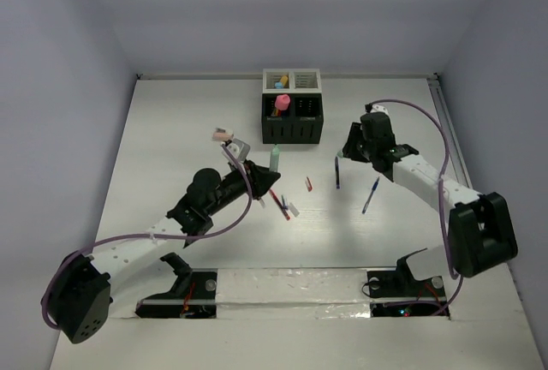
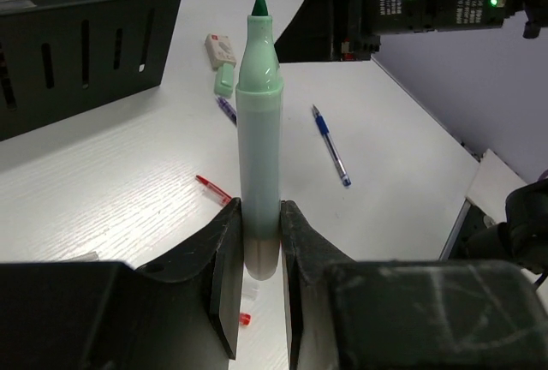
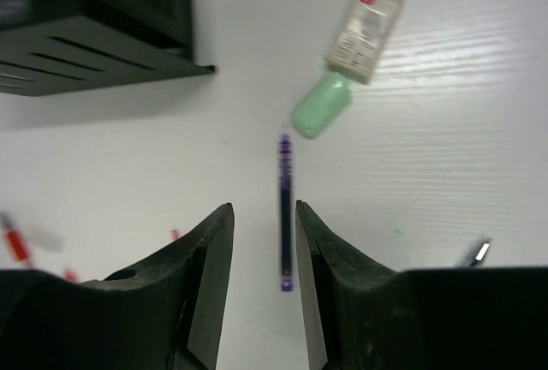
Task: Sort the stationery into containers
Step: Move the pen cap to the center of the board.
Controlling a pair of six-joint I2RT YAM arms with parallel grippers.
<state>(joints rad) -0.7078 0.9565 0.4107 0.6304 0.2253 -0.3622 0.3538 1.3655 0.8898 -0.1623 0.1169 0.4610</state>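
Observation:
My left gripper (image 2: pixel 259 207) is shut on the lower end of a pale green marker (image 2: pixel 259 130), uncapped with its dark tip up. From above, the marker (image 1: pixel 274 160) stands just in front of the black container (image 1: pixel 293 128), which is joined to the white container (image 1: pixel 295 79). A pink marker (image 1: pixel 282 100) sticks out of the black one. My right gripper (image 3: pixel 263 207) is open over a dark purple pen (image 3: pixel 284 207) lying between its fingers, closer to the right one. That pen (image 1: pixel 337 173) is right of the containers.
A blue pen (image 1: pixel 370 196) lies right of the purple one. A red pen (image 1: pixel 282 203) and a short red piece (image 1: pixel 308 184) lie mid-table. A beige eraser (image 3: pixel 364 32) and a green cap (image 3: pixel 319 104) sit beyond the purple pen. The black box's corner (image 3: pixel 94 19) is close by.

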